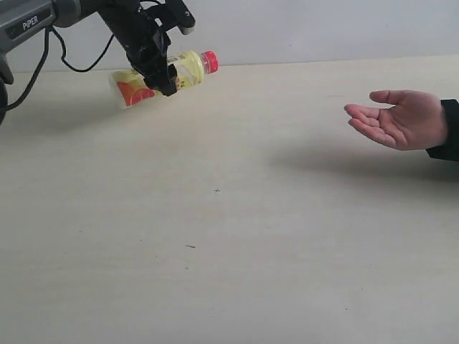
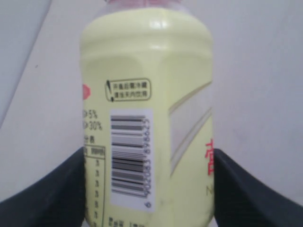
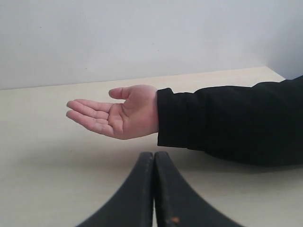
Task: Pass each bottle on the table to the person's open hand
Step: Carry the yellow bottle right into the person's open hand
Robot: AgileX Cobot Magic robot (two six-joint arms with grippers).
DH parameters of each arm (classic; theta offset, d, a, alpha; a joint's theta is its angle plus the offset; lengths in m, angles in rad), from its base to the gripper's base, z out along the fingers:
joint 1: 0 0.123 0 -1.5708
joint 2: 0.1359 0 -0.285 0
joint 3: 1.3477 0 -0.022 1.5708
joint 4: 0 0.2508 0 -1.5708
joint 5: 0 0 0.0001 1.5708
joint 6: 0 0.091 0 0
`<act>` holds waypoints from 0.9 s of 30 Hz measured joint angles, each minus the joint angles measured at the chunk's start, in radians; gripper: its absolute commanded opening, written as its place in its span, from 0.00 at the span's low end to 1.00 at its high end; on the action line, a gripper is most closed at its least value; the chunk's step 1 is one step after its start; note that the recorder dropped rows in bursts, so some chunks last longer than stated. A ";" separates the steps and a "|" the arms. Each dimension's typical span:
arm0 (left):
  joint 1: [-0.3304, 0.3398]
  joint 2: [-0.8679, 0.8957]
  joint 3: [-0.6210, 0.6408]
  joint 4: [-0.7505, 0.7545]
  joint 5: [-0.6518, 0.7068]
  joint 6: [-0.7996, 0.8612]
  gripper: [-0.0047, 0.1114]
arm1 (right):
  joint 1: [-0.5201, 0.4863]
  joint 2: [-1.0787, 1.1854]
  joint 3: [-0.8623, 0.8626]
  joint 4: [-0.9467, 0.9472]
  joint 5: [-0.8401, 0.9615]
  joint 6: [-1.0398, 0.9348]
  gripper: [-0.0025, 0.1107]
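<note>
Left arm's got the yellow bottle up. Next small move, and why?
Probably carry the yellow bottle across toward the open hand: the left gripper holds it clear of the table, far from that empty hand.

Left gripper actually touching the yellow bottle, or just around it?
Touching. Left wrist view: the left gripper sits flush against both sides of the yellow bottle; exterior view shows it held clear of the table.
</note>
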 measured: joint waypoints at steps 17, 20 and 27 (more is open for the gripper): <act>-0.243 -0.097 0.004 0.242 0.165 -0.478 0.04 | 0.000 0.000 0.000 0.000 0.000 0.000 0.02; -0.290 -0.118 0.006 0.250 0.167 -0.557 0.04 | 0.000 0.000 0.000 0.000 0.000 0.000 0.02; -0.395 -0.172 0.006 0.291 0.167 -0.769 0.04 | 0.000 0.000 0.000 0.000 0.000 0.000 0.02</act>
